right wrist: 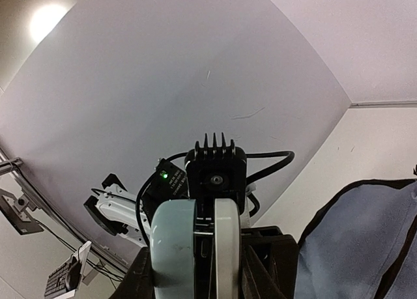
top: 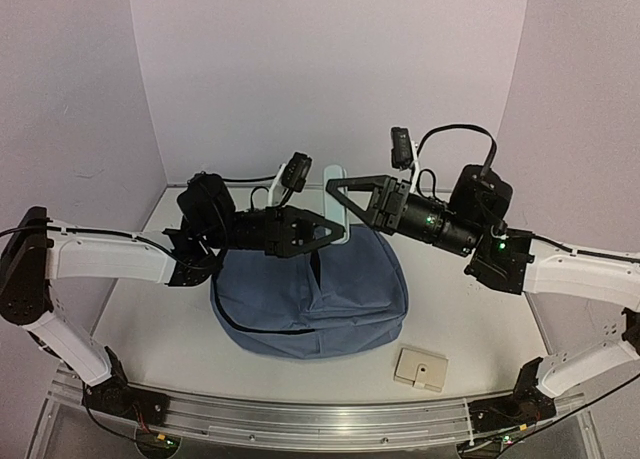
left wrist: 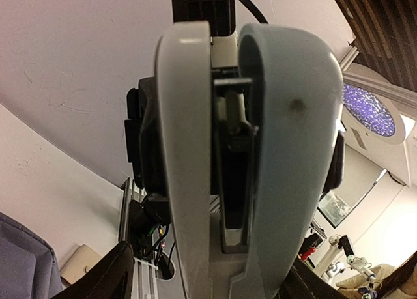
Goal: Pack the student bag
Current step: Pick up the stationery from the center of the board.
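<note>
Over on the left side of the worktop (top: 180, 329), the left hand (top: 330, 229) reaches in sideways with its fingers around the bottom end of a pale blue-and-white plastic stapler-looking thing (top: 335, 175). I honestly can't tell if it's clamped on or just bracketing it. That thing hangs upright in mid-air, right above the far edge of the big soft slate-blue fabric backpack (top: 330, 294), which lies slumped in the middle of the worktop between the two arms. Coming from the other side, the right hand (top: 345, 194) is clenched on the upper part of the stapler thing, and its wrist view shows it wedged between the dark fingers. My read is that this is a hand-off over the bag, held high so either arm can take it and drop it in. Can't see whether the zip is open from here. Further right, a small flat beige rectangular block (top: 420, 369) sits near the bag's front corner, not touching, probably waiting its turn.
</note>
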